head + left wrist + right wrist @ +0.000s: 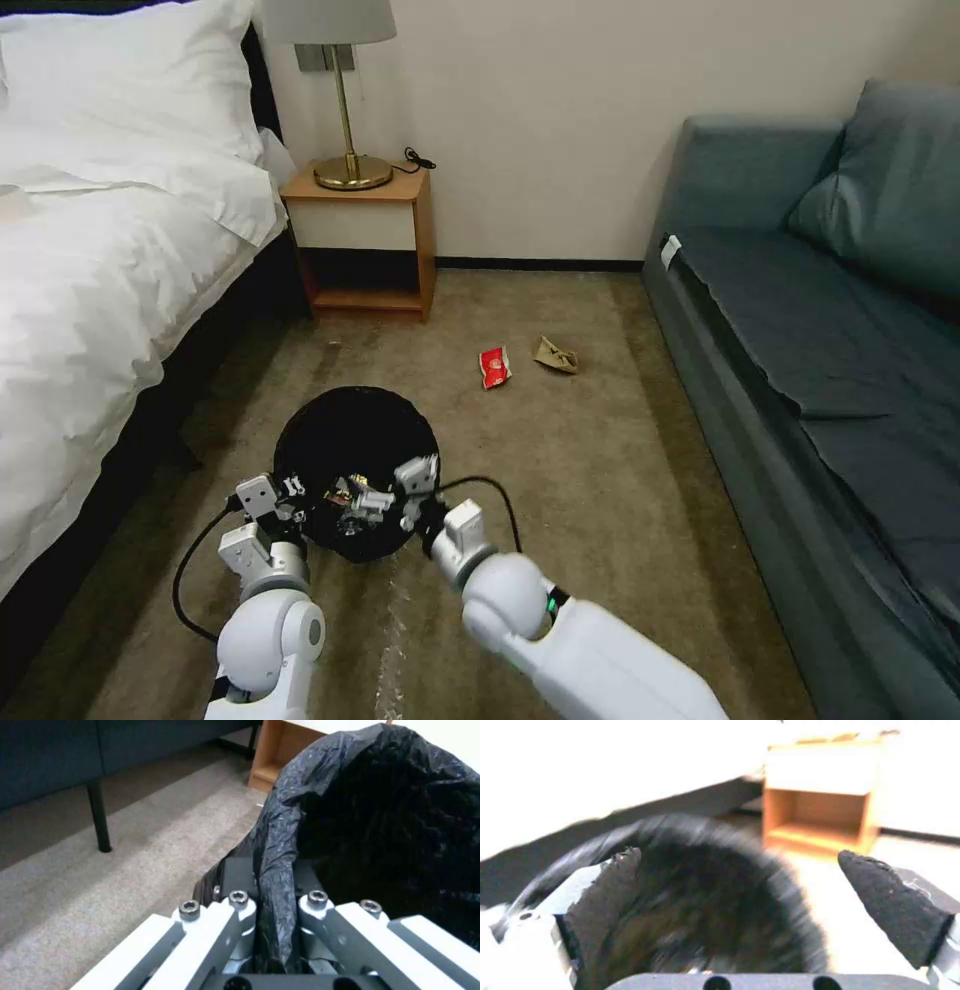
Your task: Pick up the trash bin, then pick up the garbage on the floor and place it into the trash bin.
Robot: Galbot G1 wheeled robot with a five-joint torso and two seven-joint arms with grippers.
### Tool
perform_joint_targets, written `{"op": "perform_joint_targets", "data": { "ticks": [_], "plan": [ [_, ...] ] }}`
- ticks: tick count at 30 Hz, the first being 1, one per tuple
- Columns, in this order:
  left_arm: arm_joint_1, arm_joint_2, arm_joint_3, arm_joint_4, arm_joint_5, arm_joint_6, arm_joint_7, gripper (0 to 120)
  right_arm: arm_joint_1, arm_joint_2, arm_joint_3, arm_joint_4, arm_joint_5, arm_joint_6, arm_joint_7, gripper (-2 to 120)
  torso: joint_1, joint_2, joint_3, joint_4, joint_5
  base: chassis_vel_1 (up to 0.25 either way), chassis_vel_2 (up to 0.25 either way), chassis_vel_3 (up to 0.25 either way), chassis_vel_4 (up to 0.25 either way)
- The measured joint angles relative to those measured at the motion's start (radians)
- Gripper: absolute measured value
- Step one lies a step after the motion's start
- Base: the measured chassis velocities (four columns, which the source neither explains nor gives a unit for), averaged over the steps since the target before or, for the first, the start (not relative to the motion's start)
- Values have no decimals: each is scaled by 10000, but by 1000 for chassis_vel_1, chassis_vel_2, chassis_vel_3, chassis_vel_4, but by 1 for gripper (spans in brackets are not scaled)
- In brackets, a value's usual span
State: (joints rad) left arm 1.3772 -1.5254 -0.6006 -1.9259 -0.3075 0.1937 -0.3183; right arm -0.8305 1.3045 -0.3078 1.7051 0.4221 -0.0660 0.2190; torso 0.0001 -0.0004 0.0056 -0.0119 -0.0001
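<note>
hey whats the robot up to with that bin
The left gripper is shut on the bag-covered rim of the small round bin lined with a glossy black bag, holding it over the carpet between bed and sofa. The right gripper is open above the bin's mouth. A red snack packet and a crumpled brown paper lie on the floor farther ahead.

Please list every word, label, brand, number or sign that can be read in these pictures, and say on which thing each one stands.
No text can be read.
Red snack packet: it has a white mark, too small to read.
White tag on the sofa: no print can be made out.
</note>
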Motion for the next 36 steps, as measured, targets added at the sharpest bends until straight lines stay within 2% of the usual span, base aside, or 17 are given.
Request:
{"op": "perform_joint_targets", "data": {
  "ticks": [5,7,9,10,14,19,24,31,36],
  "plan": [
    [-162,46,-20,65,5,12,-3,4,-230,-79,1039,279,18,138,115,100,0,0,0,0,0,0,0,0,0],
    [-348,64,-88,149,40,47,-1,4,-729,-152,2121,422,-153,391,255,100,0,0,0,-1,1,0,0,0,0],
    [-367,91,-99,168,40,53,1,4,-852,-177,2348,447,-216,447,259,100,0,0,0,-1,0,0,0,0,0],
    [-405,221,-136,222,-2,61,9,4,-1301,-258,3165,499,-482,649,260,100,0,0,0,-2,1,0,0,0,0],
    [-449,352,-201,254,-65,80,80,4,-1962,-297,4247,613,-724,907,225,100,0,0,0,-2,2,0,0,0,0],
    [-511,403,-354,258,2,227,504,4,-3021,-186,5883,664,-811,1537,186,100,0,0,0,-3,1,0,0,0,0],
    [-523,561,-338,184,18,344,782,4,-3529,-60,6813,472,-1303,2284,48,100,0,0,0,0,1,0,0,0,0],
    [-507,943,-348,117,2,511,1487,4,-4443,135,7857,417,-1904,2906,-510,100,0,0,-1,-2,-2,0,0,0,0],
    [-450,1042,-425,103,-16,520,1766,4,-4736,240,8260,365,-2174,3150,-816,100,0,0,0,-2,-1,0,0,0,0]
  ]
}}
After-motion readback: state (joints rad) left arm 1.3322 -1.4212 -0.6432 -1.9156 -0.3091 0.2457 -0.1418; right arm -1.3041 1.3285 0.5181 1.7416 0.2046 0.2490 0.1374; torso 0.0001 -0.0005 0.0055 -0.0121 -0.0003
